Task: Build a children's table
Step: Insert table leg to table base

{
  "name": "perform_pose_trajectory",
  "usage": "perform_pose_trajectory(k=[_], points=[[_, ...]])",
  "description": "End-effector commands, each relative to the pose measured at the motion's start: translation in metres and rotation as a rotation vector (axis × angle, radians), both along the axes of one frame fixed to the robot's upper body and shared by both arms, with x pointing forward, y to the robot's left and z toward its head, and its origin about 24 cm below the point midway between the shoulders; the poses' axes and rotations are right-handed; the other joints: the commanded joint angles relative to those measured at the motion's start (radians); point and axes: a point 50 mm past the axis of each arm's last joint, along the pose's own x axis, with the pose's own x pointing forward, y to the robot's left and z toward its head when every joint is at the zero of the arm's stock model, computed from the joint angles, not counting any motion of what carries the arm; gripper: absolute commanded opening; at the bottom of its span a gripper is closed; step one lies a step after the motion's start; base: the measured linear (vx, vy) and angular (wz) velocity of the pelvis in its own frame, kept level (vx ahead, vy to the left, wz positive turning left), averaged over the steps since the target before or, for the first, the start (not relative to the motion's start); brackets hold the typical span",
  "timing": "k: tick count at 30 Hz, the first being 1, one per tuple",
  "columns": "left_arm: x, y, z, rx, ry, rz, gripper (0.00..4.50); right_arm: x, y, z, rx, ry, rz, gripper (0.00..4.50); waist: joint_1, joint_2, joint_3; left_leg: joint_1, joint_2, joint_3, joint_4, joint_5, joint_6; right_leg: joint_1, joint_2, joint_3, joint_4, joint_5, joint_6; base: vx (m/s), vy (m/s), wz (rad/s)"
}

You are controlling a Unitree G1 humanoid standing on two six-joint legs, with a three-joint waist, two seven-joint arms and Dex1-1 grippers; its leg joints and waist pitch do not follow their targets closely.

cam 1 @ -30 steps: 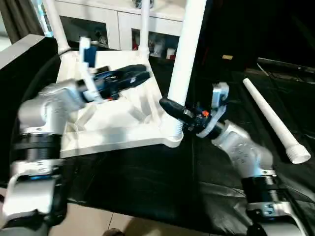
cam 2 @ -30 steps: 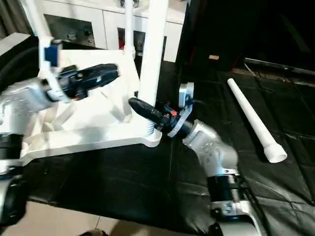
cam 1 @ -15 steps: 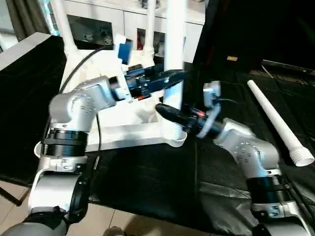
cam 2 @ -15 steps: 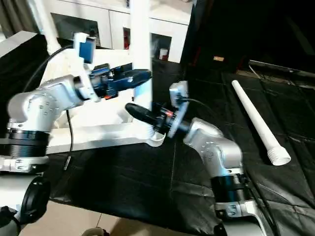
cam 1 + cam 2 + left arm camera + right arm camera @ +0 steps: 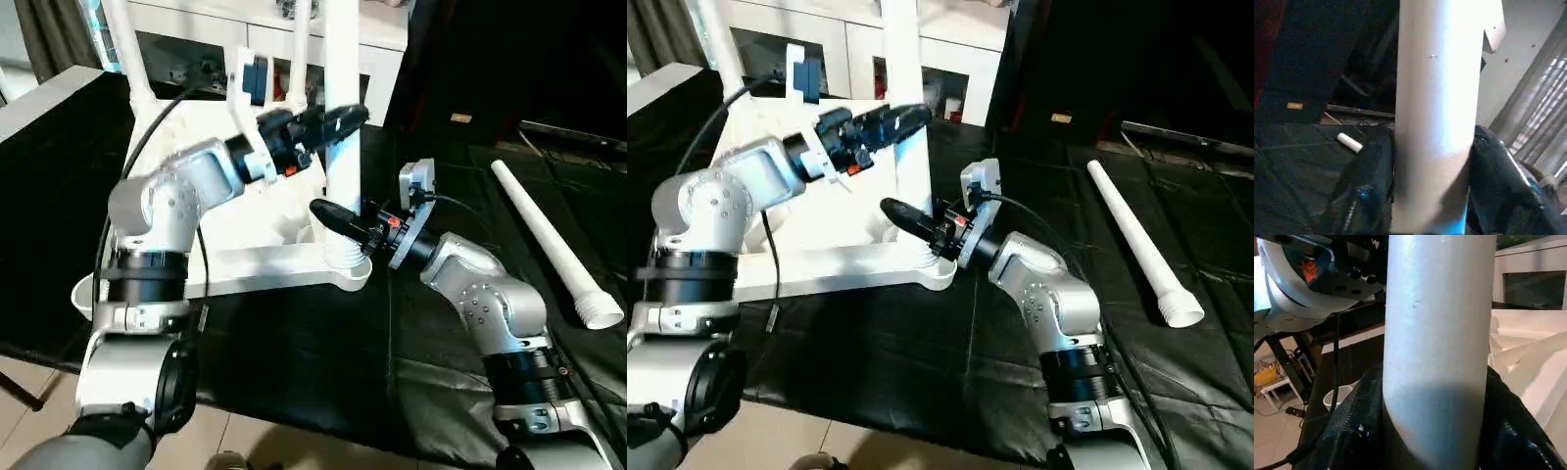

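The white table top [image 5: 265, 262] lies underside up on the black-covered surface. A white leg [image 5: 343, 176] stands upright in its near right corner socket. My left gripper [image 5: 343, 119] is shut on this leg high up; the left wrist view has the leg [image 5: 1437, 98] pressed between the black fingers [image 5: 1371, 186]. My right gripper [image 5: 333, 217] is shut on the same leg just above the socket, with the leg [image 5: 1437, 333] between its fingers [image 5: 1359, 431]. Two more legs [image 5: 122, 49] [image 5: 297, 59] stand in the far corners. A loose leg [image 5: 549, 240] lies to the right.
A white cabinet [image 5: 206, 44] with glass doors stands right behind the table top. Black sheeting [image 5: 323, 362] covers the work surface, and its front edge drops to a tiled floor [image 5: 39, 392] at the near left.
My left gripper swung from over the table top across to the upright corner leg and closed on it. The right gripper stayed at the leg's base. The camera shifted.
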Motion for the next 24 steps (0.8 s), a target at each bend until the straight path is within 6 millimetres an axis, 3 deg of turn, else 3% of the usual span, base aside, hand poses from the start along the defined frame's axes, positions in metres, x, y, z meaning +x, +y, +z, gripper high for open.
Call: perform_pose_trajectory(k=[1, 7, 8, 10, 11, 16, 20, 21, 24], points=[[0.001, -0.004, 0.002, 0.003, 0.021, 0.011, 2.09, 0.002, 0.002, 0.015, -0.004, -0.088, 0.007, 1.91, -0.002, 0.013, -0.068, 0.035, -0.007, 0.015, -0.050, -0.096, -0.037, 0.048, -0.030, 0.008, -0.053, 0.211, -0.219, 0.000, 0.000, 0.00], [0.003, -0.003, 0.004, 0.002, 0.020, 0.043, 1.85, 0.005, 0.001, 0.013, -0.021, -0.095, -0.024, 1.91, -0.003, 0.013, -0.068, 0.035, -0.006, 0.014, -0.052, -0.122, -0.038, 0.046, -0.031, 0.008, -0.057, 0.165, -0.212, 0.000, 0.000, 0.00], [0.005, -0.002, 0.004, 0.004, 0.019, 0.066, 1.85, 0.006, 0.000, 0.013, -0.017, -0.091, -0.030, 2.26, -0.003, 0.013, -0.067, 0.034, -0.006, 0.014, -0.053, -0.125, -0.037, 0.046, -0.031, 0.008, -0.058, 0.161, -0.211, 0.000, 0.000, 0.00], [0.005, -0.001, 0.005, 0.011, 0.009, 0.080, 1.85, 0.006, 0.000, 0.013, -0.014, -0.088, -0.028, 2.26, -0.003, 0.012, -0.068, 0.034, -0.006, 0.014, -0.052, -0.123, -0.037, 0.046, -0.031, 0.009, -0.058, 0.162, -0.207, 0.000, 0.000, 0.00], [0.006, 0.000, 0.006, 0.017, -0.001, 0.091, 1.85, 0.006, 0.001, 0.013, -0.018, -0.096, -0.023, 2.64, -0.003, 0.013, -0.067, 0.034, -0.006, 0.014, -0.053, -0.121, -0.036, 0.045, -0.030, 0.009, -0.057, 0.165, -0.205, 0.000, 0.000, 0.00], [0.008, 0.004, 0.008, 0.103, -0.072, 0.132, 1.82, 0.001, 0.005, 0.015, 0.052, -0.061, 0.048, 2.97, -0.004, 0.013, -0.069, 0.034, -0.006, 0.013, -0.052, -0.107, -0.027, 0.047, -0.030, 0.008, -0.056, 0.183, -0.198, 0.000, 0.000, 0.00], [0.005, 0.005, 0.013, 0.181, -0.135, 0.114, 1.82, 0.007, 0.006, 0.015, -0.059, -0.099, -0.063, 3.18, -0.003, 0.012, -0.069, 0.034, -0.006, 0.013, -0.052, -0.097, -0.041, 0.043, -0.031, 0.007, -0.054, 0.178, -0.196, 0.000, 0.000, 0.00], [0.005, 0.005, 0.013, 0.187, -0.139, 0.109, 1.82, 0.008, 0.006, 0.015, -0.079, -0.090, -0.063, 3.46, -0.005, 0.013, -0.068, 0.036, -0.007, 0.013, -0.053, -0.098, -0.046, 0.043, -0.029, 0.007, -0.056, 0.164, -0.190, 0.000, 0.000, 0.00], [0.002, 0.003, 0.013, 0.209, -0.154, 0.081, 1.82, 0.012, 0.004, 0.017, -0.093, -0.066, -0.051, 3.51, -0.005, 0.013, -0.068, 0.036, -0.007, 0.015, -0.053, -0.101, -0.055, 0.042, -0.029, 0.009, -0.055, 0.164, -0.189, 0.000, 0.000, 0.00]])
